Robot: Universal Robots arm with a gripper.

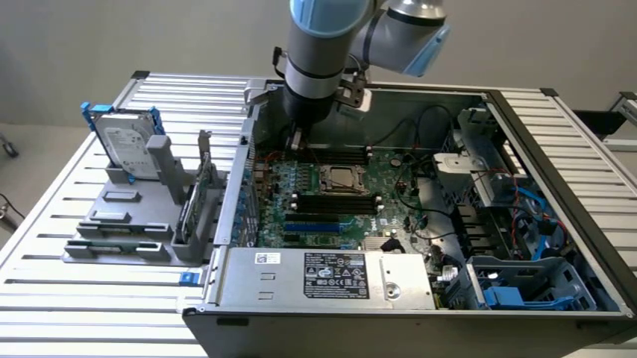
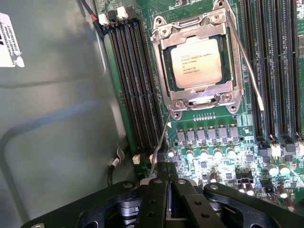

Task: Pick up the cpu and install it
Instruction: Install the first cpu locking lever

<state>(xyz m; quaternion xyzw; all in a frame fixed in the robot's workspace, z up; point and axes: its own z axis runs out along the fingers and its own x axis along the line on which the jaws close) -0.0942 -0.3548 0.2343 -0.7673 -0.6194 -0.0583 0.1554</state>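
In the motherboard socket (image 2: 165, 43), cpu (image 2: 195, 61) sits flat, framed in metal; gripper (image 2: 168, 179) near the socket, jaws pressed together.

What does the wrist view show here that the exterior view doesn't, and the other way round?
Wrist view: the print on the cpu lid, the socket's thin wire lever ending by the shut gripper. Exterior view: the hard drive standing in its grey stand beside the case, the power supply, the arm. Both: the cpu seated under the socket frame, flanked by memory slots.
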